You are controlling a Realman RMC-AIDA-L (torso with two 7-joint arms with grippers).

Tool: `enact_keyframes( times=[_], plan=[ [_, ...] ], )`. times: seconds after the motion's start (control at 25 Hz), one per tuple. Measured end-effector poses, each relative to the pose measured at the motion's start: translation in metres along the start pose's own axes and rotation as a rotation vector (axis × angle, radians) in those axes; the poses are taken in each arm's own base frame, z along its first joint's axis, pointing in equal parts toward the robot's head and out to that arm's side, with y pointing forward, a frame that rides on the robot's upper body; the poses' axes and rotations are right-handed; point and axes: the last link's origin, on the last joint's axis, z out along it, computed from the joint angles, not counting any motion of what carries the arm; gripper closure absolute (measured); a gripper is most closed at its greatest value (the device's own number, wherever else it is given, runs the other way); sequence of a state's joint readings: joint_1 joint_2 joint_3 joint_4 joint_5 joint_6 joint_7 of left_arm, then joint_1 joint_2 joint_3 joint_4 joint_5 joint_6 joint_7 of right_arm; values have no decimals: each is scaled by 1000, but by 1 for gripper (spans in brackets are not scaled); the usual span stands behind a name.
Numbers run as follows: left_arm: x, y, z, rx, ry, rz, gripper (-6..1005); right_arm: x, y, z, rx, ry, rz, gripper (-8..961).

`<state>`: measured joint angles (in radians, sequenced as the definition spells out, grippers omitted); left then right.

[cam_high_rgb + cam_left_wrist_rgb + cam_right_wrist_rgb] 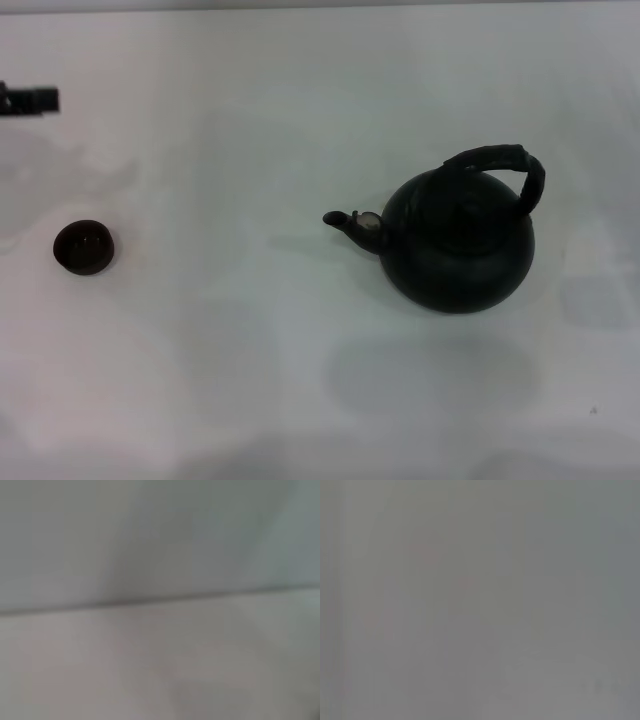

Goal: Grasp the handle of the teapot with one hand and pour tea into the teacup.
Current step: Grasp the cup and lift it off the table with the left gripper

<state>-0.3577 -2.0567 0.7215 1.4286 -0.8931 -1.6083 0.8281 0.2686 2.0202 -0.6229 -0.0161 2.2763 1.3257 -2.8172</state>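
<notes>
The teapot is a large round matte black pot standing upright on the white table, right of centre in the head view. Its spout, with a black tip and a pale round spot nearer its base, points left toward the teacup. The handle is a thick black ribbed hoop arching over the pot's top, leaning to the far right side. The teacup is a small dark round cup standing at the left. A black part of my left gripper shows at the left edge, beyond the teacup and well apart from it. My right gripper is out of view. Nothing holds the teapot.
The white table spreads across the whole head view, with its far edge along the top. Both wrist views show only pale blurred surfaces; the left wrist view has a faint dark line across it.
</notes>
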Motion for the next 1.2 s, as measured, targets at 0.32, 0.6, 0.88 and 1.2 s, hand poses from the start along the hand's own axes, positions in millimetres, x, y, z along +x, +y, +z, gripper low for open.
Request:
enact_keyframes(
  times=[0.32,0.6,0.88,1.2],
  plan=[
    [-26,-1,-5,49,-202,-69,133,3,3,-4,-2,10,12,193],
    [-41,-1,5,96,-305,-80,125,4,3,-4,-1,14,15,193],
    [-52,-9,22,135,-373,-94,136,7,6,-7,-1,27,26,194],
    [-54,-9,48,120,-399,-84,149,8,7,-6,-4,30,27,194]
  ],
)
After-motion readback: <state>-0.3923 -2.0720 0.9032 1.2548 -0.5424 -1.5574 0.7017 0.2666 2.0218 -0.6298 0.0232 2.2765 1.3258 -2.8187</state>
